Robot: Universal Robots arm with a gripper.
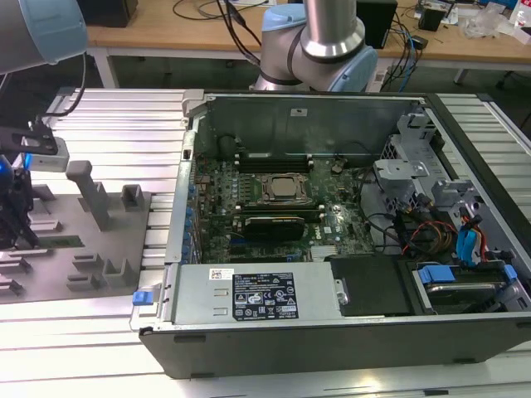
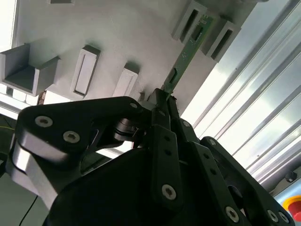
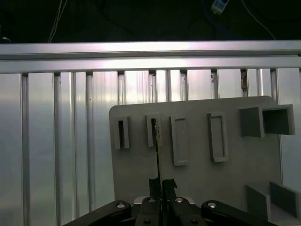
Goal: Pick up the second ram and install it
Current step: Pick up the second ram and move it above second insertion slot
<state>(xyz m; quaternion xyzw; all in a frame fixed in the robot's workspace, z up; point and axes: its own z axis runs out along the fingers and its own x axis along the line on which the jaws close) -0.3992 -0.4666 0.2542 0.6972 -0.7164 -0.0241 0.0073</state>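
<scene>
The second ram (image 2: 187, 52) is a narrow green board held on edge above the grey fixture plate (image 2: 117, 33), its far end between two grey slot blocks. It appears edge-on as a thin line (image 3: 157, 153) in the first wrist view and as a green strip (image 1: 63, 241) in the exterior view. My gripper (image 3: 161, 184) has its black fingers (image 2: 159, 104) pressed against both sides of the ram's near end. In the exterior view the gripper (image 1: 14, 228) hangs over the fixture plate at the far left.
An open computer case (image 1: 332, 332) with the green motherboard (image 1: 274, 207) fills the exterior view's middle and right. Grey fixture blocks (image 1: 90, 192) rise from the plate beside the gripper. Ribbed aluminium table slats (image 3: 56, 132) lie all around.
</scene>
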